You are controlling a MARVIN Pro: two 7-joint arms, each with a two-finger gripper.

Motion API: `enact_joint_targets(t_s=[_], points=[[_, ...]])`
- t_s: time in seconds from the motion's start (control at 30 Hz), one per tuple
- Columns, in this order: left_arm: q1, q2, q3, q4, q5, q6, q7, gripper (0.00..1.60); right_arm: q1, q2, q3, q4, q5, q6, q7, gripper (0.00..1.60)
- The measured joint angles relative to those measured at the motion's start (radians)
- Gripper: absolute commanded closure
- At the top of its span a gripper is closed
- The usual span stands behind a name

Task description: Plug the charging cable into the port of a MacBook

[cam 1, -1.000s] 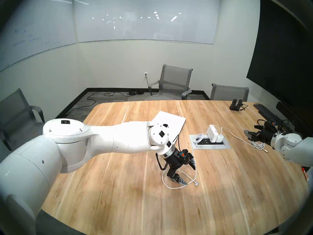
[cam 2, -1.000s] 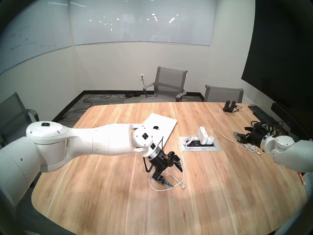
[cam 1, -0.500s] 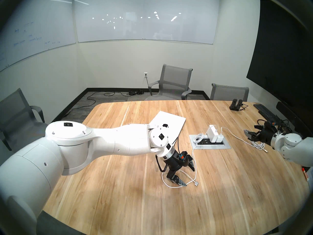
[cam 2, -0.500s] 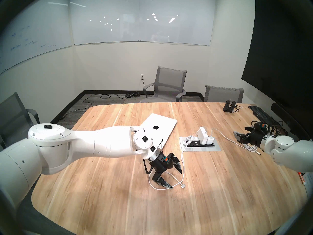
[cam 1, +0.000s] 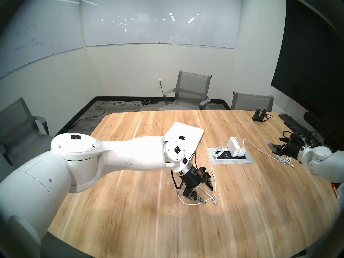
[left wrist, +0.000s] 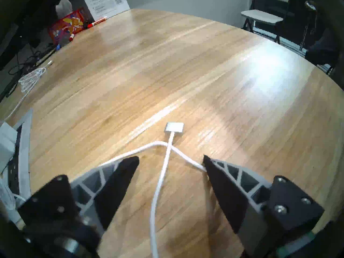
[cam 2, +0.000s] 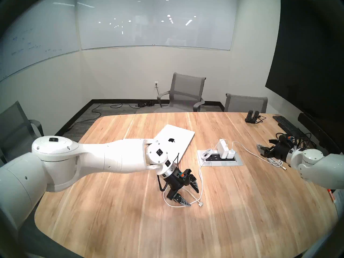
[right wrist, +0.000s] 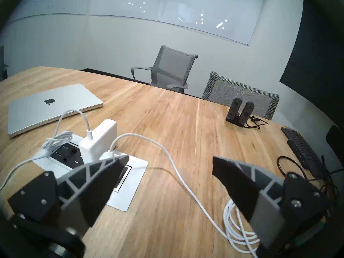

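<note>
Straddling the charging cable (left wrist: 163,170) with jaws apart, the left gripper (left wrist: 171,159) risks pinching the crossed loop, dragging the connector (left wrist: 174,127) askew.

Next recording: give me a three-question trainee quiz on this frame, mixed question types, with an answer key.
1. True or false: the left gripper is clamped shut on the charging cable.
2. Multiple choice: where does the cable's flat connector lie? A) on the table beyond the fingertips; B) in the MacBook; C) in the right gripper.
3. Fill in: the larger white power brick stands in the ____ set into the table.

Key: 1. False; the jaws stand apart with the cable running between them. 2. A. 3. Power outlet panel.
</note>
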Motion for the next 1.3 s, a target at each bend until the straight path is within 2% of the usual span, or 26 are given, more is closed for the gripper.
enact_joint_targets(t_s=[0.13,0.17,0.2,0.27,0.3,0.77,1.1,1.3], points=[[-0.001,0.0,-0.001,0.0,-0.002,-0.001,-0.008,0.89,0.0,0.0,0.0,0.0,0.0,0.0,0.0,0.0],[-0.001,0.0,-0.002,0.0,-0.003,-0.002,-0.01,0.96,0.0,0.0,0.0,0.0,0.0,0.0,0.0,0.0],[-0.001,0.0,-0.002,0.0,-0.004,-0.003,-0.011,1.11,0.0,0.0,0.0,0.0,0.0,0.0,0.0,0.0],[-0.001,0.0,-0.002,0.001,-0.005,-0.005,-0.014,1.55,0.0,0.0,0.0,0.0,0.0,0.0,0.0,0.0],[-0.001,0.0,-0.003,0.001,-0.005,-0.006,-0.016,1.6,0.0,0.0,0.0,0.0,0.0,0.0,0.0,0.0],[0.003,0.003,-0.008,0.004,-0.009,-0.016,0.005,1.6,0.0,0.0,0.0,0.0,0.0,0.0,0.0,0.0],[0.01,0.05,-0.018,-0.059,-0.011,0.018,0.096,1.6,0.0,0.0,0.0,0.0,0.0,0.0,0.0,0.0],[0.013,0.103,-0.029,-0.122,-0.014,0.042,0.168,1.6,0.0,0.0,0.0,0.0,0.0,0.0,0.0,0.0]])
